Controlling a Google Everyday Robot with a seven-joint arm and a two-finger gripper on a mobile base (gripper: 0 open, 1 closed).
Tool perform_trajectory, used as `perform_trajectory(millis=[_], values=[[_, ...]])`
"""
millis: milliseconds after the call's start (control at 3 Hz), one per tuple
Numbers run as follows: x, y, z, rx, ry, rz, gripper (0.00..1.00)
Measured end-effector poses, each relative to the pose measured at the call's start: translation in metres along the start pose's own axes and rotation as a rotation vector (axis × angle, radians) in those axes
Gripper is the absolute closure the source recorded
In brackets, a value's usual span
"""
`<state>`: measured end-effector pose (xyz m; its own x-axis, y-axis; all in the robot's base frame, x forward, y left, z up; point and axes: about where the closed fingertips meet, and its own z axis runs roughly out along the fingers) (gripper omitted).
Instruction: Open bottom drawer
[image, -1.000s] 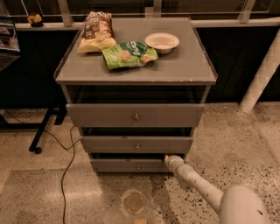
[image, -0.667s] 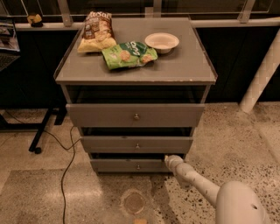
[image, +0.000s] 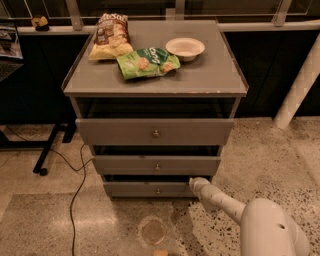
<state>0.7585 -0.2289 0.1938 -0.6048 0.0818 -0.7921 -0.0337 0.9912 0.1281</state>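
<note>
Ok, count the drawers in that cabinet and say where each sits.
3, stacked: the tallest drawer uppermost, the mid-sized drawer below it, the bottom drawer lowest, with the gripper at its right end.

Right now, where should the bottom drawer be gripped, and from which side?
Probably the knob, centred on the flat front of the bottom drawer; little else protrudes. Come straight from the front. The gripper is at the front's right end, right of the knob.

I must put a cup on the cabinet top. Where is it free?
Free: the top at right front, beside the green bag, in front of the bowl; also its left front strip. Crowded: rear left, by the brown bag. The claw is at the right end of the bottom drawer.
</note>
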Motion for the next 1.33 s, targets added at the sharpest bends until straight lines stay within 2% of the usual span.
perform_trajectory(millis=[333, 1000, 1333], values=[[0.007, -0.013, -0.009, 0.027, 0.019, 0.04, 1.0], [0.03, -0.028, -0.03, 0.039, 0.076, 0.107, 1.0], [0.03, -0.028, -0.03, 0.039, 0.077, 0.107, 1.0]])
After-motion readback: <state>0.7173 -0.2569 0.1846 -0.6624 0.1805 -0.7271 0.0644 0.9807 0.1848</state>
